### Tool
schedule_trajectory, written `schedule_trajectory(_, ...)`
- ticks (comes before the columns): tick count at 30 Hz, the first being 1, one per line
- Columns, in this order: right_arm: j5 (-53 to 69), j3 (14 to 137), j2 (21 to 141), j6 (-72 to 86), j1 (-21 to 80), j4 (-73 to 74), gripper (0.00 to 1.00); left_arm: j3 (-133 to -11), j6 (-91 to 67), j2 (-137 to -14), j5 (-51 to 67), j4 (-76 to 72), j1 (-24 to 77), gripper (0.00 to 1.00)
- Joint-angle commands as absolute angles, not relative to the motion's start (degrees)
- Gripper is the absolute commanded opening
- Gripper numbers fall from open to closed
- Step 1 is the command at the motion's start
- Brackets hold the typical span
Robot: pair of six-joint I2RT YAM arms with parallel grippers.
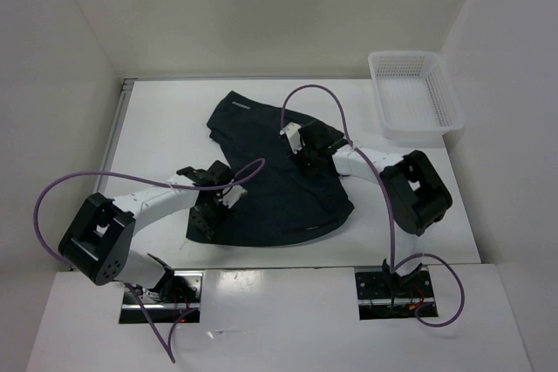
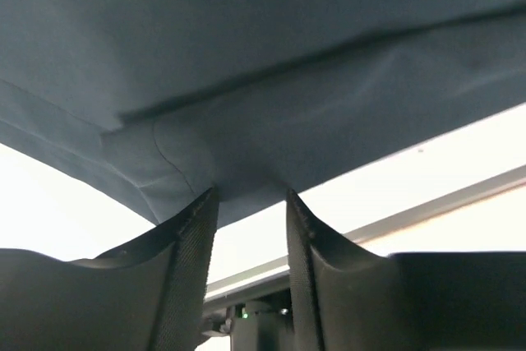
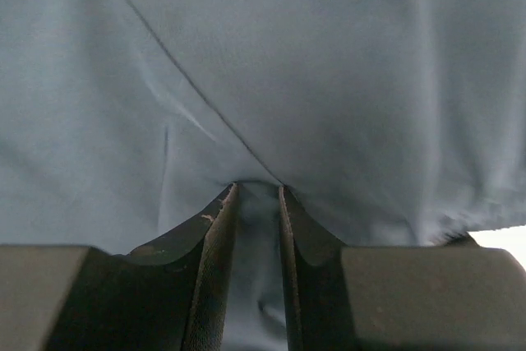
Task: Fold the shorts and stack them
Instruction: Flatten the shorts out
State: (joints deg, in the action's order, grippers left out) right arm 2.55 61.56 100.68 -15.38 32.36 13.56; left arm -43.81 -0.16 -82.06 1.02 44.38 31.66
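The 2 fingers [image 2: 193,260] of the left gripper [image 2: 251,195] stand apart at a hem of the shorts [image 1: 279,202]. On my left wrist feed, creases in the dark cloth run down into the fingertips, and the edge of it lies between them. Lower down there is a gap between the fingers, with white table showing through it. On the right wrist feed, the 2 fingers [image 3: 215,236] of the right gripper [image 3: 257,187] stand closer together and are clamped on the same garment. Cloth fills the slot between them and puckers at the tips, and 1 seam line runs diagonally into the grip. From the top camera, the shorts lie rumpled around the middle of the table [image 1: 166,119]. They reach from near the far edge down towards the near edge, and a small pale mark shows on the part nearest the far edge. The left gripper sits at the garment's left border, on the side towards the table's left edge. The right gripper is over the upper right part of the cloth, nearer the far edge. A white mesh basket [image 1: 415,131] stands in the far right corner, apart from the shorts. A purple cable [image 1: 323,89] loops over the fabric above the right arm.
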Motion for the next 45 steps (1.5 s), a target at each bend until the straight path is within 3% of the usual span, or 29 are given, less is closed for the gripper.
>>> schedule_trajectory(1,2.4,62.9,104.2,-11.5,32.3,9.4,0.32,-44.8,0.0,-80.0,2.8,48.2,31.9,0.45)
schedule_trajectory(5,1.1,64.3,106.5,-12.7,32.8,8.7,0.32,-50.2,0.0,-78.1,2.8,49.2,31.4,0.38)
schedule_trajectory(10,1.4,65.7,107.6,-13.3,32.8,9.4,0.32,-55.8,0.0,-80.7,2.9,38.4,23.8,0.53)
schedule_trajectory(15,2.0,65.7,107.1,-13.9,32.8,9.9,0.32,-50.4,0.0,-83.6,-2.0,38.7,22.5,0.53)
schedule_trajectory(25,2.5,64.6,106.0,-16.1,32.8,9.9,0.32,-49.0,0.0,-87.1,7.2,44.2,21.9,0.56)
schedule_trajectory(29,2.5,64.1,106.0,-16.1,32.8,9.4,0.32,-50.1,0.0,-87.1,12.1,47.5,21.9,0.41)
schedule_trajectory(32,2.5,64.1,106.0,-16.6,32.8,9.4,0.32,-50.0,0.0,-87.6,11.1,47.0,21.9,0.36)
schedule_trajectory(35,2.5,64.1,105.5,-17.1,32.8,9.4,0.32,-49.5,0.0,-87.6,9.1,46.5,21.9,0.11)
schedule_trajectory(37,2.5,64.1,104.9,-17.7,32.8,9.4,0.32,-49.5,0.0,-87.6,8.3,46.5,21.9,0.03)
schedule_trajectory(43,3.1,62.5,104.4,-18.4,32.8,9.4,0.32,-53.2,0.0,-81.6,7.8,56.0,22.6,0.02)
schedule_trajectory(44,3.1,62.5,104.4,-18.4,32.8,9.4,0.32,-53.2,0.0,-80.5,7.1,59.6,23.9,0.03)
schedule_trajectory(45,3.1,62.0,104.4,-18.4,32.8,9.4,0.32,-53.2,0.0,-79.2,5.4,60.2,25.3,0.11)
